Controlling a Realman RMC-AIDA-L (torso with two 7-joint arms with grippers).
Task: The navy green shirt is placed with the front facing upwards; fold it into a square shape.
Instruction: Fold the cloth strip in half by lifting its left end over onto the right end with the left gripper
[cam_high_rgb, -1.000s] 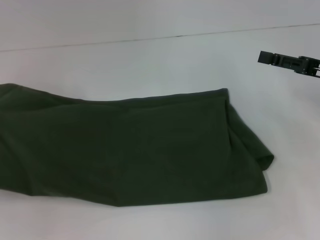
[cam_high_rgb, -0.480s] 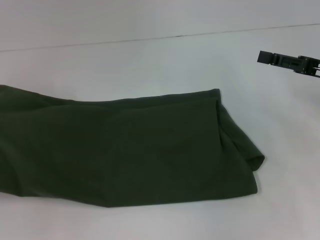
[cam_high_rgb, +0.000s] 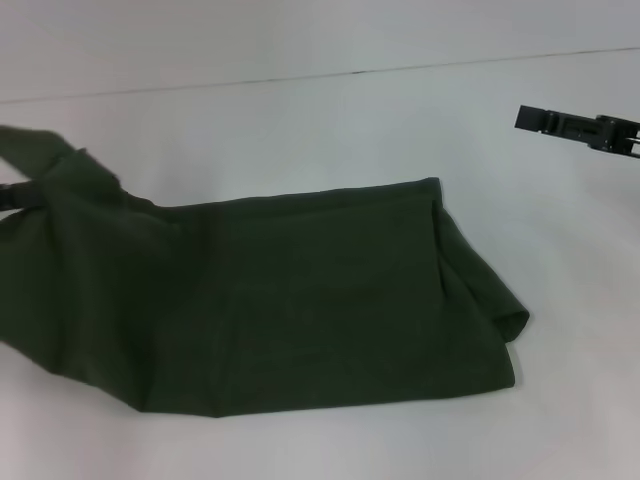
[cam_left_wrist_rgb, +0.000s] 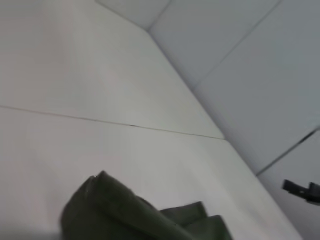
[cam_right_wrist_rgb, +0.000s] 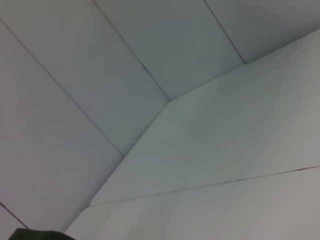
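The navy green shirt (cam_high_rgb: 300, 290) lies on the white table (cam_high_rgb: 300, 130) as a long folded band, plain green side up, with no lettering showing. Its right end has a loose fold sticking out (cam_high_rgb: 500, 300). Its left end is lifted and bunched at the far left of the head view, where a bit of my left gripper (cam_high_rgb: 12, 196) shows, shut on the cloth. The bunched cloth fills the lower part of the left wrist view (cam_left_wrist_rgb: 125, 212). My right gripper (cam_high_rgb: 528, 117) hangs above the table at the upper right, apart from the shirt. It also shows in the left wrist view (cam_left_wrist_rgb: 300, 189).
A thin seam (cam_high_rgb: 350, 73) runs across the table behind the shirt. The right wrist view shows white table and wall panels (cam_right_wrist_rgb: 150, 60).
The shirt slid a little to the left. Its left end, already held up out of view before, now shows bunched in my left gripper. The right arm has not moved.
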